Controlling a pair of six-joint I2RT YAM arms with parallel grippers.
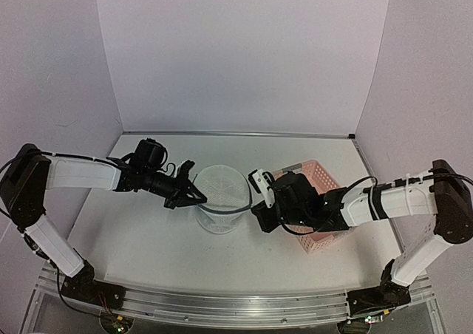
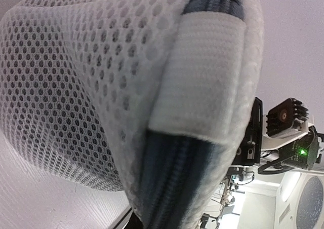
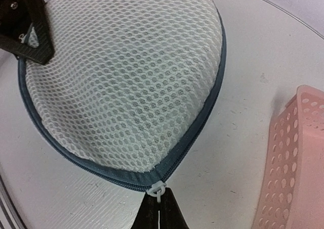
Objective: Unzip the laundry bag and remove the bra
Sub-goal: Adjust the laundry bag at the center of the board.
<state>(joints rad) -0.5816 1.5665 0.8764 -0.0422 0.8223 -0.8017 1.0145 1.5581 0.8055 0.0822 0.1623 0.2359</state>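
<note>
The laundry bag [image 1: 219, 193], a white mesh pouch with a dark zipper rim, stands at the table's middle. My left gripper [image 1: 194, 190] holds its left rim, the jaws almost shut on the thin edge. In the left wrist view the bag [image 2: 91, 87] fills the frame and hides the fingers. My right gripper [image 1: 256, 205] is at the bag's right side. In the right wrist view it [image 3: 160, 208] is shut on the white zipper pull [image 3: 157, 190] at the bag's [image 3: 126, 77] near rim. The zipper looks closed. The bra is hidden inside, showing only as a greyish shade through the mesh.
A pink perforated plastic basket [image 1: 319, 193] stands right of the bag, under my right arm, and shows at the right edge of the right wrist view [image 3: 293, 163]. White walls enclose the table at the back and sides.
</note>
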